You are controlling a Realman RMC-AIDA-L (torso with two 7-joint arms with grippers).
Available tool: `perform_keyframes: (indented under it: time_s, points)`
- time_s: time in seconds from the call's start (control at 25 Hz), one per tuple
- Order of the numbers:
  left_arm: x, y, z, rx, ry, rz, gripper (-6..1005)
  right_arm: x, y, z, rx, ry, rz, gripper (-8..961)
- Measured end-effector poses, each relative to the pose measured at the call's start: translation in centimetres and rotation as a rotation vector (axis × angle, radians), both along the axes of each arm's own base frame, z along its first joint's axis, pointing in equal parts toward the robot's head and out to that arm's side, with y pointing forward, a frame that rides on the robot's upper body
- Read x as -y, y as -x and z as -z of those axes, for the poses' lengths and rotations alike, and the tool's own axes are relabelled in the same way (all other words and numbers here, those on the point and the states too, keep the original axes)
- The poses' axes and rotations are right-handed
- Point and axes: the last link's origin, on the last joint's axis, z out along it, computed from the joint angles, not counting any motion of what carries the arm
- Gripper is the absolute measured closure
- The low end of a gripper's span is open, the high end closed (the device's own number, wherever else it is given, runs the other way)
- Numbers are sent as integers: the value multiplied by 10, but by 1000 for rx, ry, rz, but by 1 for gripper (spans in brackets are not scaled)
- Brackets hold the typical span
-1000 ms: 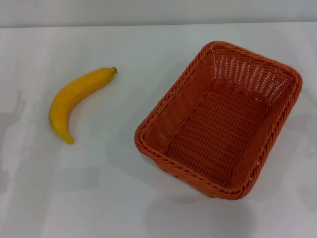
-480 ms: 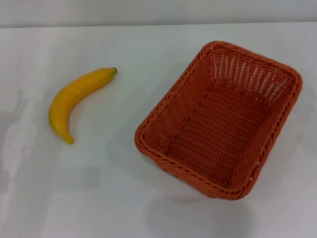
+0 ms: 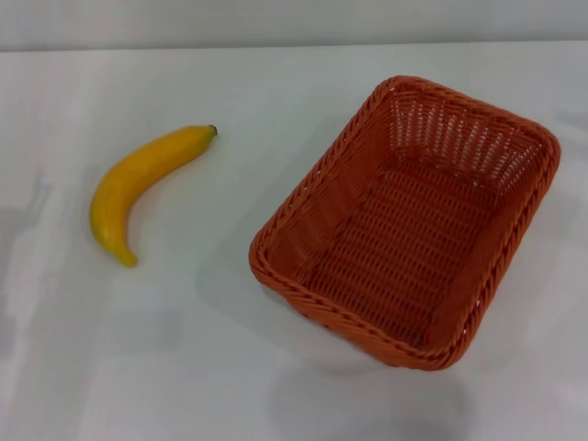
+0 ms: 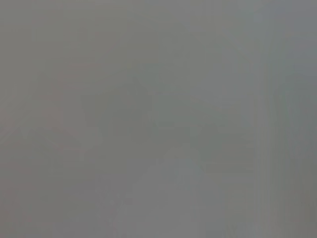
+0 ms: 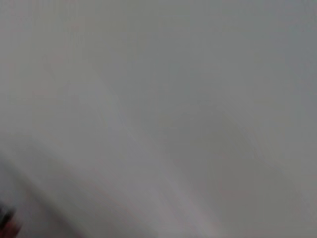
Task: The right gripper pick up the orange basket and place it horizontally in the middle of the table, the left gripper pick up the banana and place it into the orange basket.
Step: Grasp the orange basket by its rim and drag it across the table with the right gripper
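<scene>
**Banana and basket both sitting out, no grippers in the shot**

Can't say anything about the fingers here: neither the left gripper nor the right gripper shows up in the head view, and both wrist views are just a flat grey blur with nothing you can make out, so spread or pressed together, I can't tell. That also means I can't place anything relative to the fingers, so here's how the things sit relative to each other instead.

The orange basket [image 3: 405,223] is resting upright on the white surface [image 3: 276,83], over on the robot's right side. It's turned at an angle, not square to the surface edge, with one corner pointing toward the robot. Nothing is inside it, you can see the woven bottom all the way across.

The banana [image 3: 138,188] lies flat on the surface over on the robot's left, well apart from the basket. Its dark tip points up and toward the basket side, and the curved body runs down to the other end nearer the robot.
</scene>
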Motion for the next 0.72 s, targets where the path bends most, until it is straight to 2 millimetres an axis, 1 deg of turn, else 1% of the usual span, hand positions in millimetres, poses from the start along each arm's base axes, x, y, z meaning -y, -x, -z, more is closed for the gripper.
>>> perform_keyframes:
  time_s: [0.04,0.12,0.2,0.32,0.48,0.64,0.72]
  points:
    - [0,0,0,4,0,3,130,-1,4,0,13,29,-10,113]
    - [-2,-1,-1,10,0,9,130,-3,19,3,71,139,-55,113]
    - [-4,-3,-1,10,-1,15,130,-7,30,5,119,200,-82,113]
    - [-8,-6,-1,8,2,24,131,-16,45,11,247,285,-105,113]
    - [-10,-7,0,6,6,30,132,-29,65,20,392,354,-133,113]
    - [-12,-9,1,-3,15,36,132,-41,84,26,480,376,-153,114]
    - [-13,-9,2,-6,21,35,133,-45,95,33,538,391,-166,114]
